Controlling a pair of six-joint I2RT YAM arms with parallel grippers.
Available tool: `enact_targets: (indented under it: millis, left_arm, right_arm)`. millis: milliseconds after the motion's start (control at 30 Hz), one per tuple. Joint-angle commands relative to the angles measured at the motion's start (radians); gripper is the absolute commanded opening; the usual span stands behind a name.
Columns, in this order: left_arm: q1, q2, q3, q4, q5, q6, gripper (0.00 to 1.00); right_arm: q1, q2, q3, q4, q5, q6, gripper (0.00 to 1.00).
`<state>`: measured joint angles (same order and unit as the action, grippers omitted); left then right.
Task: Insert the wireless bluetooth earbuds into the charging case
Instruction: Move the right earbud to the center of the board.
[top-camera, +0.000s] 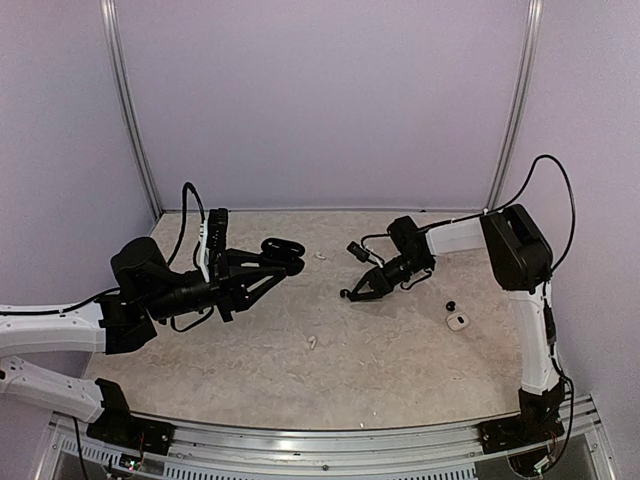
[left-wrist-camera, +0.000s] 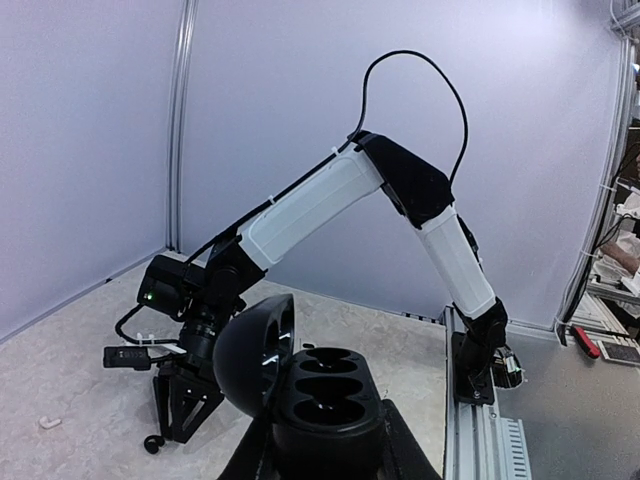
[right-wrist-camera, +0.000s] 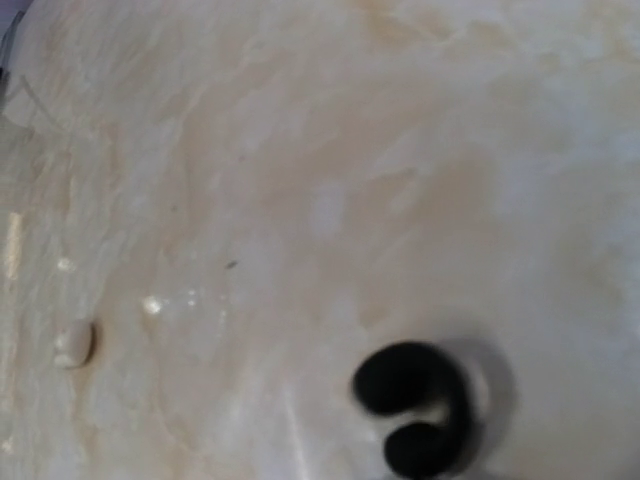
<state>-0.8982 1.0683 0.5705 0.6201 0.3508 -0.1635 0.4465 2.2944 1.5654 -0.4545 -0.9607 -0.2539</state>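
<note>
Gripping the open charging case (left-wrist-camera: 322, 385) in the left claw (left-wrist-camera: 325, 445), right claw (left-wrist-camera: 165, 432) close on its right, grasp impossible to tell, black earbud (left-wrist-camera: 152, 443) at the tip.

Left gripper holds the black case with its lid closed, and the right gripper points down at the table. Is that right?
Not quite. The case in the left gripper has its lid open, not closed. The left wrist view shows the lid swung aside and the sockets exposed. The right gripper does point down at the table.
</note>
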Motion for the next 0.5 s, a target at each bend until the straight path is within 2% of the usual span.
enact_targets:
  millis: [0, 267, 467]
  left_arm:
    - [0.004, -0.01, -0.012, 0.024, 0.001, 0.014, 0.0]
    - [0.005, -0.008, -0.006, 0.015, -0.001, 0.02, 0.0]
    - [0.005, -0.008, -0.003, 0.014, 0.0, 0.022, 0.0]
  right_arm:
    - [0.027, -0.036, -0.048, -0.027, 0.002, -0.026, 0.4]
    - [0.021, -0.113, -0.068, 0.02, 0.079, 0.02, 0.36]
    - [0.011, -0.157, -0.094, 0.176, 0.213, 0.155, 0.35]
